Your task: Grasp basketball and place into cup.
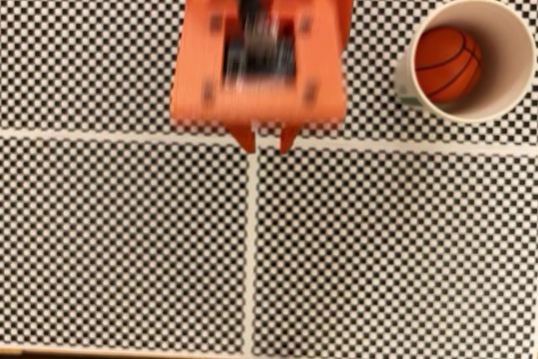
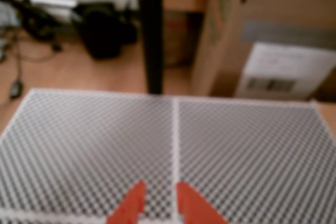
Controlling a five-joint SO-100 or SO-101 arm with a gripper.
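The orange-red basketball (image 1: 447, 62) with black seams lies inside the white paper cup (image 1: 506, 31), which stands upright at the upper right of the fixed view. My orange gripper (image 1: 266, 142) hangs well to the left of the cup, over the white cross lines of the checkered mat. Its two fingertips (image 1: 245, 139) stand a small gap apart with nothing between them. In the wrist view the gripper (image 2: 161, 196) shows at the bottom edge as two orange tips, slightly parted and empty. Neither the ball nor the cup appears in the wrist view.
The black-and-white checkered mat (image 1: 378, 241) covers the table, split by white lines. Beyond its far edge the wrist view shows a black post (image 2: 151, 35), cardboard boxes (image 2: 273, 40) and a wooden floor.
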